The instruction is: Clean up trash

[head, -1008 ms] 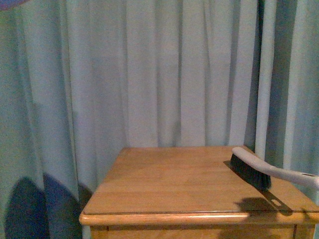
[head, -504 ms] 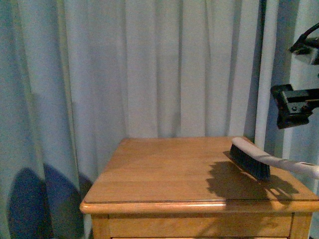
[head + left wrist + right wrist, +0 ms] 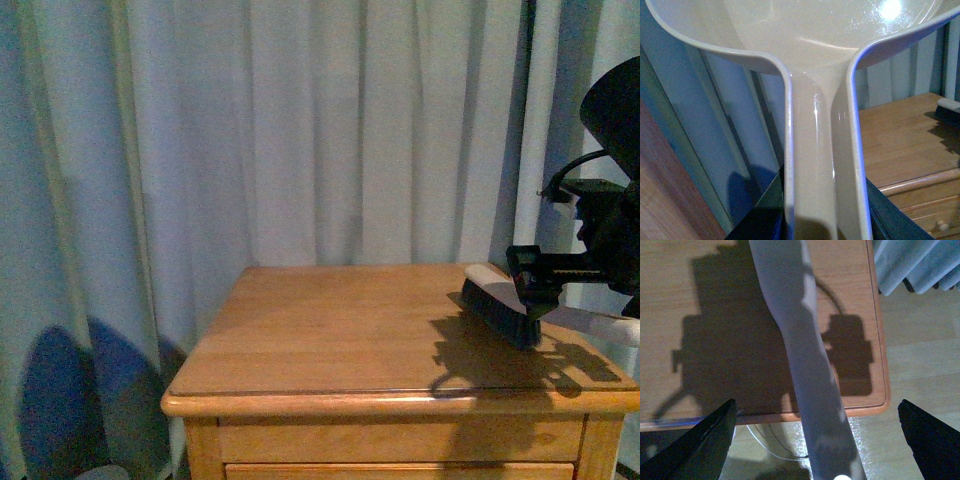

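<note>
No trash shows in any view. A cream plastic dustpan (image 3: pixel 820 150) fills the left wrist view, and my left gripper (image 3: pixel 822 216) is shut on its handle, held off the left side of the wooden nightstand (image 3: pixel 900 145). A brush (image 3: pixel 497 308) with dark bristles and a pale handle (image 3: pixel 807 370) lies on the right part of the nightstand top (image 3: pixel 330 340), its handle sticking out past the edge. My right gripper (image 3: pixel 542 288) hangs just over that handle, open, with one finger on each side (image 3: pixel 816 412) and not touching it.
Pale curtains (image 3: pixel 300 140) hang behind and to the left of the nightstand. A drawer front with a small knob (image 3: pixel 940 226) shows below the top. Under the right edge, light floor (image 3: pixel 920 365) and a thin white cable (image 3: pixel 770 447) are visible.
My right gripper has come down from the upper right and now sits over the brush handle, casting a larger shadow on the wood. The brush has not moved.
</note>
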You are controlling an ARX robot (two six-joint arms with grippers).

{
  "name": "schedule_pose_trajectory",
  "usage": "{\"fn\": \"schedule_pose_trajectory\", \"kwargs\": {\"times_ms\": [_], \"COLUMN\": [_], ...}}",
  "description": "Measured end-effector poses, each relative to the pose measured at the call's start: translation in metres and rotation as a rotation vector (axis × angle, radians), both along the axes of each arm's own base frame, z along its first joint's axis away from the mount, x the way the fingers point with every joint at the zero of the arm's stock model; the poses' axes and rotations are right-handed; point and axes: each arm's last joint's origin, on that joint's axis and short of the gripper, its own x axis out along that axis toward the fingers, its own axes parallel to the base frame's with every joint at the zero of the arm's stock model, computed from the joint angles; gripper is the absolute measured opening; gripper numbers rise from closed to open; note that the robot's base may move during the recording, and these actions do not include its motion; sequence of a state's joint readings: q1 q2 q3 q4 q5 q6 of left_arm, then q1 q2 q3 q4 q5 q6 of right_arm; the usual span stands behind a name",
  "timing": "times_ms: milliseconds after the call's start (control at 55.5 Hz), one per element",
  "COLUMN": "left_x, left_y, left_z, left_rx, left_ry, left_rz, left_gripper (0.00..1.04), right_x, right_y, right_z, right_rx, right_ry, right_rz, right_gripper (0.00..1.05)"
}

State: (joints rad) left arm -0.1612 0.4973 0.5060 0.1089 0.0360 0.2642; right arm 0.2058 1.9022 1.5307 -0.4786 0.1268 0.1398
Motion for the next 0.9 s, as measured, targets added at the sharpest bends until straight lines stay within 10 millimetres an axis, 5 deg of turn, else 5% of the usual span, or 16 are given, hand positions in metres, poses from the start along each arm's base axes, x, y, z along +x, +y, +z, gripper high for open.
{"fn": "schedule_pose_trajectory", "kwargs": {"times_ms": [504,900], "left_x": [0.0,0.0], "left_y": [0.0,0.0], "left_z": [0.0,0.0], "left_rx": [0.0,0.0], "left_ry": [0.0,0.0], "left_rz": [0.0,0.0], "left_gripper": [0.26,0.26], "right_x": [0.014,0.017], "right_y": [0.003,-0.001], "right_z": [-0.024,-0.024], "right_rx": [0.043,0.069], "right_ry": [0.04,0.031], "right_rz": [-0.029,-0.036], "right_gripper": [0.97,0.28]}}
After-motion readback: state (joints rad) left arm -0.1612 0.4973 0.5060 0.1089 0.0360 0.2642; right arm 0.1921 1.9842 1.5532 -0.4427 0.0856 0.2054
